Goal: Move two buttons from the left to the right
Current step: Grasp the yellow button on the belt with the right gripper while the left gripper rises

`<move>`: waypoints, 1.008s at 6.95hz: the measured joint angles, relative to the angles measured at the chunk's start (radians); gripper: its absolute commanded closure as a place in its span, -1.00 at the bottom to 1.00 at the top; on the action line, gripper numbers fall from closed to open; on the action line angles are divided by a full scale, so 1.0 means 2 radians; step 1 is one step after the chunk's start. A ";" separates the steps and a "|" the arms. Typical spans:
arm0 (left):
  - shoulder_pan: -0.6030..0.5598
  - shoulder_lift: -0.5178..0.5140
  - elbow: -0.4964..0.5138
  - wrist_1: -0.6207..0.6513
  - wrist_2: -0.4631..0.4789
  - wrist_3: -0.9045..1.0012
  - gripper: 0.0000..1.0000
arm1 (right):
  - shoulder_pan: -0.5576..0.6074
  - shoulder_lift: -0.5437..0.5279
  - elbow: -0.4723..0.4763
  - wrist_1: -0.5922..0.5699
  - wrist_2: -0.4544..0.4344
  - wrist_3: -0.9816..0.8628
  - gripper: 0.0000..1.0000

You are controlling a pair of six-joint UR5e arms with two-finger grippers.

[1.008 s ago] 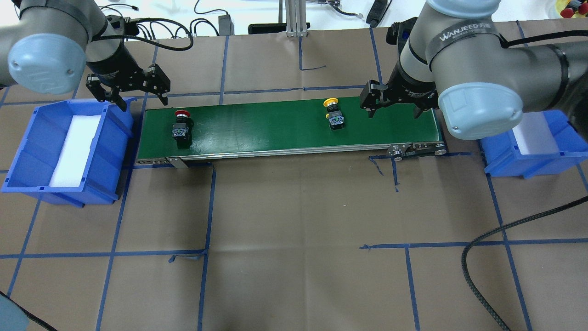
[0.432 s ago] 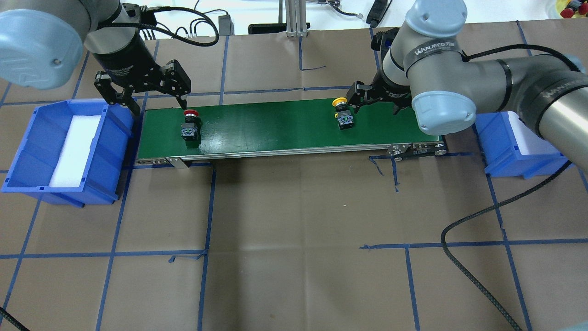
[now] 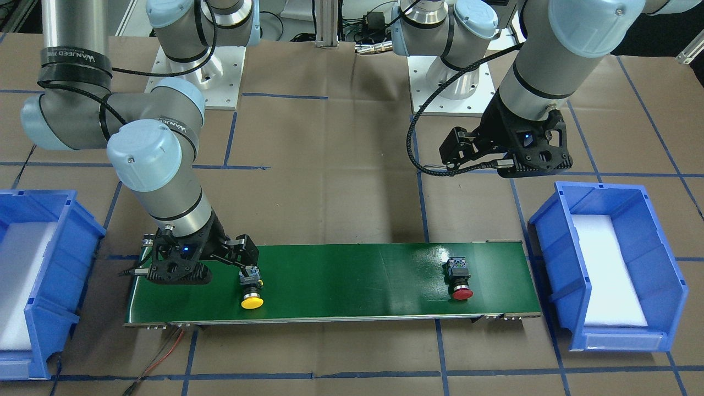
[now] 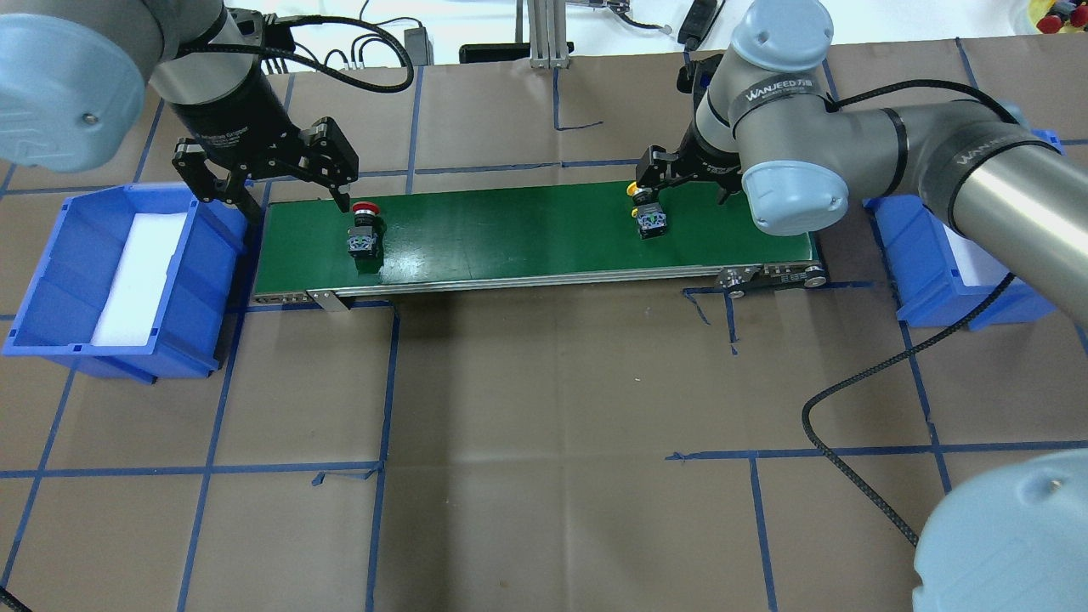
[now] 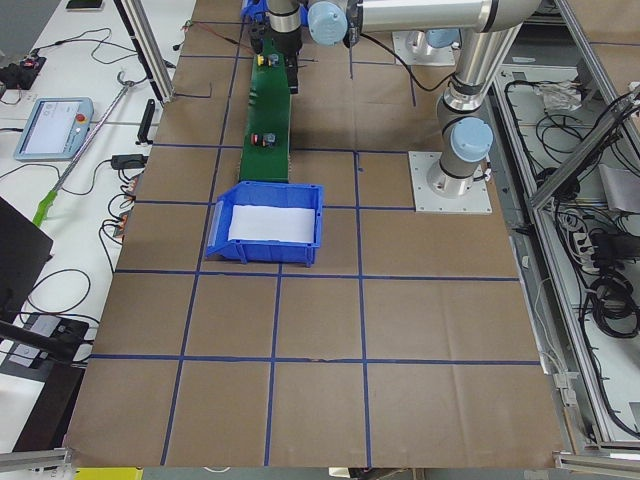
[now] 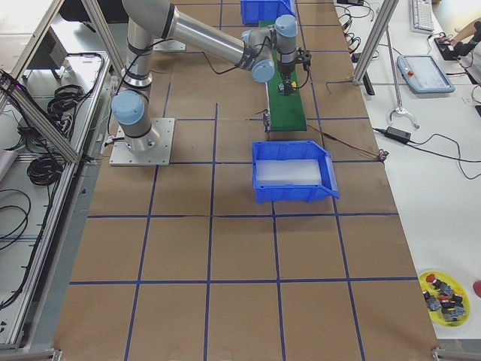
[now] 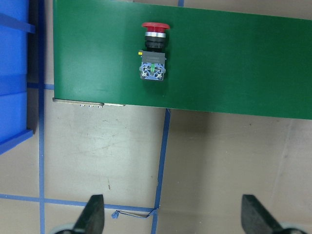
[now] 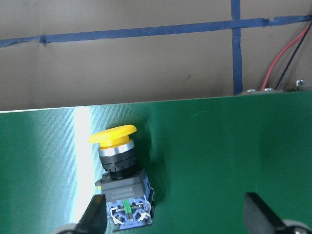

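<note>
The yellow button (image 4: 648, 214) lies on its side near the right end of the green conveyor belt (image 4: 510, 229). It also shows in the front view (image 3: 251, 291) and the right wrist view (image 8: 119, 165). My right gripper (image 4: 684, 183) is open low over the belt. One of its fingertips (image 8: 95, 214) is beside the yellow button's switch body, and the jaws are not closed on it. The red button (image 4: 364, 229) lies on the belt near its left end, also in the left wrist view (image 7: 153, 53). My left gripper (image 4: 293, 197) is open and empty, raised behind the belt's left end.
A blue bin (image 4: 51, 263) with white foam stands left of the belt. A second blue bin (image 4: 918, 255) stands at the right, partly hidden by my right arm. Blue tape lines cross the brown table. A black cable (image 4: 858, 408) loops at the front right.
Both buttons have moved rightward along the belt. My right gripper moved left up to the yellow button. My left gripper moved right, to behind the belt's left end.
</note>
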 measured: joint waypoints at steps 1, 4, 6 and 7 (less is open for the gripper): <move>0.001 0.006 -0.002 0.000 0.000 0.001 -1.00 | 0.000 0.008 -0.004 -0.001 0.000 0.002 -1.00; 0.005 0.015 -0.004 0.000 -0.001 0.006 -1.00 | 0.000 0.023 -0.004 -0.002 0.000 0.008 -1.00; 0.006 0.015 -0.002 0.000 -0.002 0.006 -1.00 | 0.000 0.027 0.001 0.001 -0.002 0.007 0.08; 0.005 0.015 -0.002 0.000 -0.002 0.006 -1.00 | 0.000 0.027 0.003 0.004 -0.013 0.004 0.82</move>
